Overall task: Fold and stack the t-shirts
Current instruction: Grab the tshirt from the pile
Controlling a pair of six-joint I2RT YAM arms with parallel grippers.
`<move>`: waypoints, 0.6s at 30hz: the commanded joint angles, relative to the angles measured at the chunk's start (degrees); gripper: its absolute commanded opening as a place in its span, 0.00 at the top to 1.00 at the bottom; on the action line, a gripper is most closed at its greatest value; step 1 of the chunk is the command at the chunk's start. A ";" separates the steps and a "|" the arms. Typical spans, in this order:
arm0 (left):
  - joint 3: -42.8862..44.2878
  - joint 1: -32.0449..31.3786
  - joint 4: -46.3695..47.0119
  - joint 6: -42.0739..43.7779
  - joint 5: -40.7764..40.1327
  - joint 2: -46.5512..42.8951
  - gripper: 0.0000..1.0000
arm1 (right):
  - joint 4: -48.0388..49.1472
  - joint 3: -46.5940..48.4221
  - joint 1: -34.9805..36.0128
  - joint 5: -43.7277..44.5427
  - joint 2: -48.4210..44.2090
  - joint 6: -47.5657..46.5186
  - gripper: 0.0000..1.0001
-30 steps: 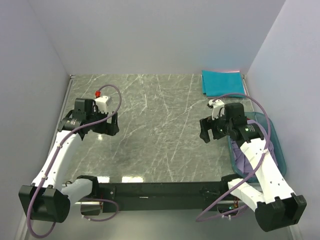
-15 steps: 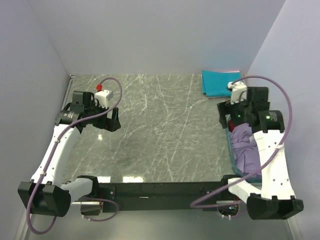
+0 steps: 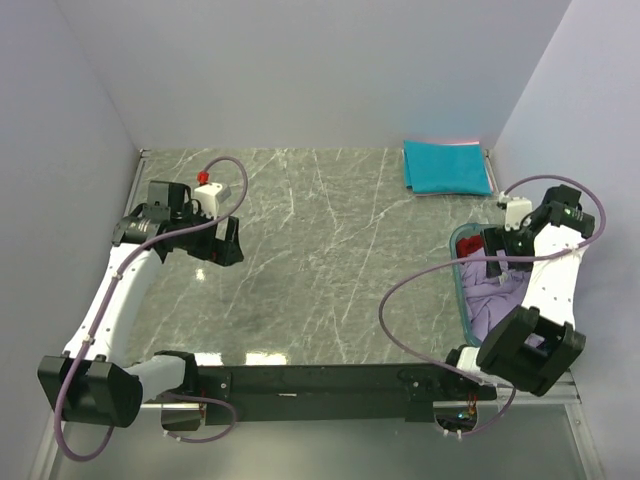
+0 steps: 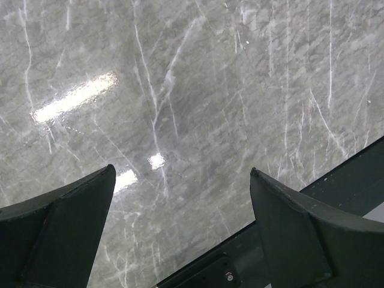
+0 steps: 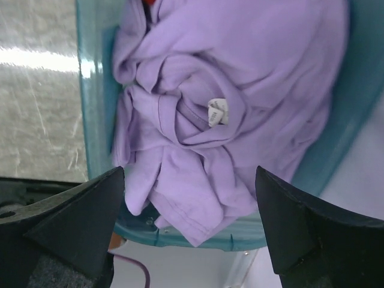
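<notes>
A lavender t-shirt (image 5: 228,102) lies crumpled in the teal plastic bin (image 5: 90,108) at the right; it also shows in the top view (image 3: 495,300). A scrap of dark red shirt (image 3: 470,246) peeks out at the bin's far end. A folded teal t-shirt (image 3: 445,166) lies at the back right. My right gripper (image 3: 497,250) hangs open and empty above the bin; in its wrist view (image 5: 189,234) the jaws stand wide over the lavender shirt. My left gripper (image 3: 228,242) is open and empty over bare table (image 4: 180,222).
The marble table (image 3: 320,260) has white walls at the back and both sides. A black rail (image 3: 330,380) runs along the near edge. The bin (image 3: 462,290) stands at the table's right edge.
My right arm has swung right, from over the table to above the bin. The left gripper has shifted slightly.
</notes>
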 commanded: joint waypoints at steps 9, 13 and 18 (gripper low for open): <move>2.48 -0.11 -1.01 1.98 3.72 1.83 0.00 | 7.99 -9.53 -5.52 1.87 6.29 -4.92 0.04; 2.57 -0.11 -1.36 2.33 3.63 2.53 0.01 | 9.23 -11.47 -7.37 2.40 8.49 -6.15 0.05; 2.48 -0.11 -1.27 2.68 3.98 2.71 0.01 | 7.39 -10.86 -8.52 1.43 8.14 -7.12 0.31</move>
